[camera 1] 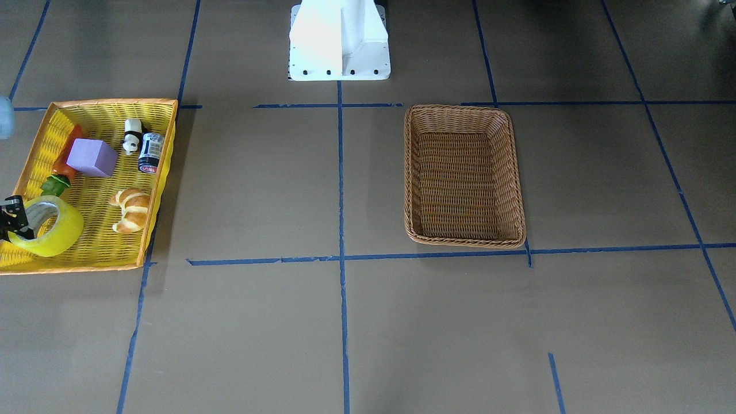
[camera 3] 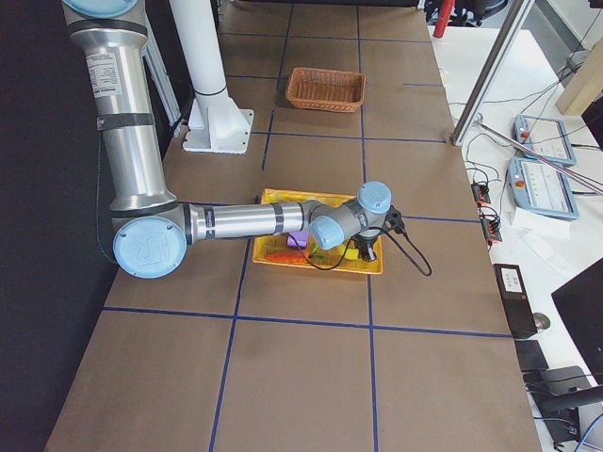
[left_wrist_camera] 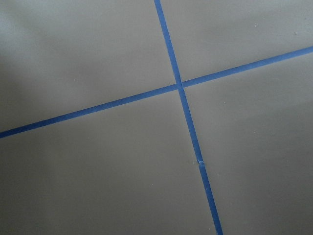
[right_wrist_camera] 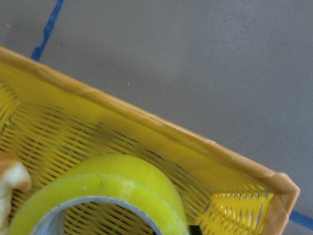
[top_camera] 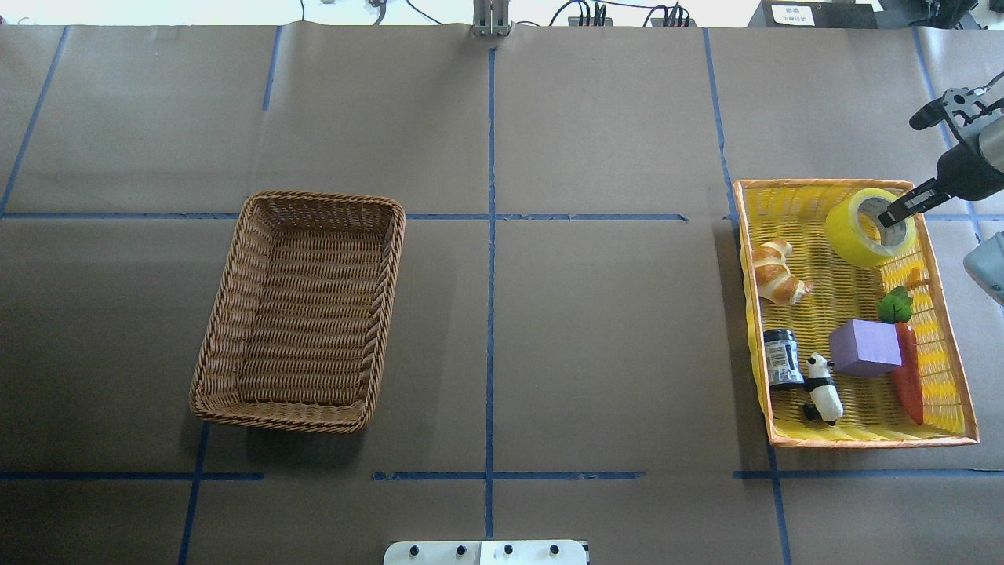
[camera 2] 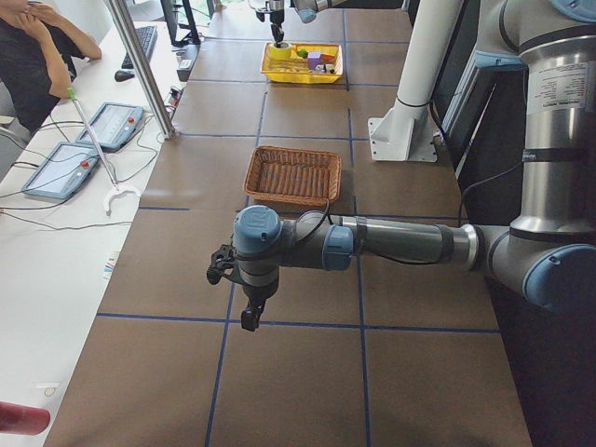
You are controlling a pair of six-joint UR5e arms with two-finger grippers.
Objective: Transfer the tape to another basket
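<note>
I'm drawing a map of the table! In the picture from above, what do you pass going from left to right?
brown woven wicker basket → black labelled can → small black-and-white panda figure → purple block → orange toy carrot

A robotics lab, laid out as a test cell. A white pedestal [camera 3: 212, 104] is bolted to the surface [top_camera: 596, 329], and two grey industrial arms [camera 2: 391, 244] with blue joint caps reach out from beside it. Around the pedestal the surface is covered in brown paper, ruled into squares by blue tape lines [top_camera: 490, 275]. Across the surface from the pedestal runs a white bench [camera 2: 56, 279] with teach pendants [camera 2: 112, 126], a keyboard [camera 2: 147, 42], loose cables [camera 2: 56, 177] and a seated operator [camera 2: 37, 47]
</note>
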